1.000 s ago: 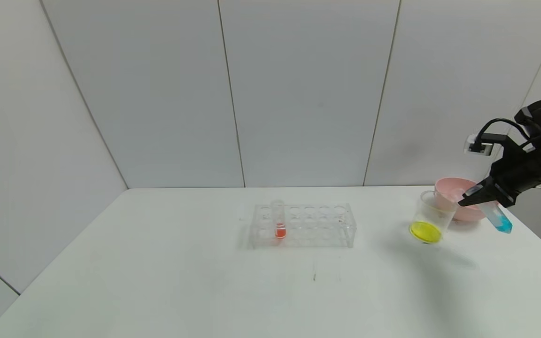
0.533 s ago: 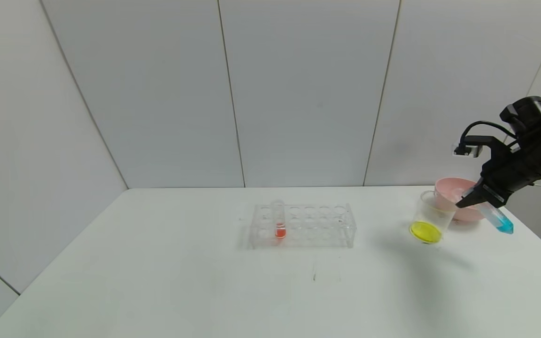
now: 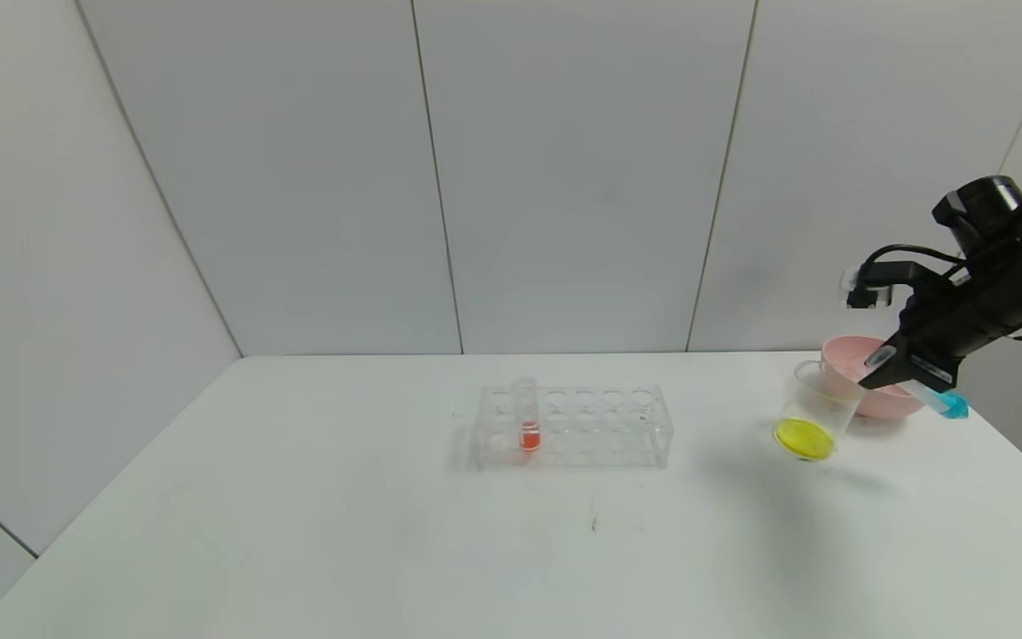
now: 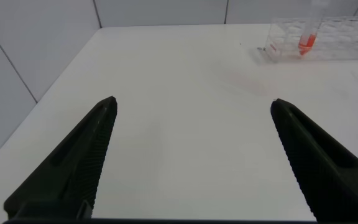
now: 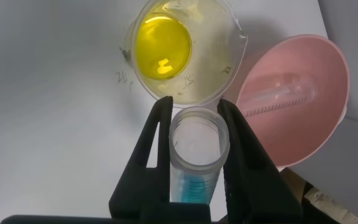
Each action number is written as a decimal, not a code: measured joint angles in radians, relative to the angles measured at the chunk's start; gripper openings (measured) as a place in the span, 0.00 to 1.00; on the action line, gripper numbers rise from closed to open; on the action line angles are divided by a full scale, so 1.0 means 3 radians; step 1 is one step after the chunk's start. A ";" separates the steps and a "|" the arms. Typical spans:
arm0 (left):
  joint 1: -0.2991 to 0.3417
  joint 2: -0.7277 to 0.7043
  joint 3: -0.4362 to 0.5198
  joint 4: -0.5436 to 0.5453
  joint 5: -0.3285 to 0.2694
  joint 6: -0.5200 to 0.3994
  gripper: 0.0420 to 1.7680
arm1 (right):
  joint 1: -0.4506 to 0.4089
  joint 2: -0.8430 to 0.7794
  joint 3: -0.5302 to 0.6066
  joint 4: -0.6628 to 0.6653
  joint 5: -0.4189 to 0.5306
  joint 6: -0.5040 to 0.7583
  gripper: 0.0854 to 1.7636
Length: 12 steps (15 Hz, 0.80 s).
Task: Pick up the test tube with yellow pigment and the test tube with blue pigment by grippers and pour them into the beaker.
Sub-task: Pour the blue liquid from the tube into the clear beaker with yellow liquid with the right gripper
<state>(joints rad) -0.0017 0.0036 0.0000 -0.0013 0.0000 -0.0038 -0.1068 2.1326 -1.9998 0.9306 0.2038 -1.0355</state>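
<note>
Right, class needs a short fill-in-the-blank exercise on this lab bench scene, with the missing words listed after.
1. The liquid already in the beaker is ____.
2. The right gripper is shut on the test tube with ____ pigment.
3. An empty tube lies inside the ____ bowl.
4. The one tube left in the rack holds ____ liquid.

Missing words: yellow; blue; pink; orange-red

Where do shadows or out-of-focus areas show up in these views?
Head view: a soft shadow lies on the table beside the beaker. Left wrist view: the left gripper is blurred close up. Right wrist view: the blue test tube rim is soft, the beaker sharp.
</note>
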 joint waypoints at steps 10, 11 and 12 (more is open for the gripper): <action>0.0000 0.0000 0.0000 0.0001 0.0000 0.0000 1.00 | 0.0122 0.0024 -0.0001 -0.0106 -0.0450 -0.0382 0.27; 0.0000 0.0000 0.0000 0.0000 0.0000 -0.0001 1.00 | 0.0152 0.0030 -0.0001 -0.0116 -0.0503 -0.0381 0.27; 0.0000 0.0000 0.0000 0.0000 0.0000 0.0000 1.00 | 0.0188 0.0035 -0.0001 -0.0118 -0.0550 -0.0382 0.27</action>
<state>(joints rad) -0.0017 0.0036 0.0000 -0.0013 0.0000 -0.0038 -0.0504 2.1432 -2.0002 0.8951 0.0389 -1.1502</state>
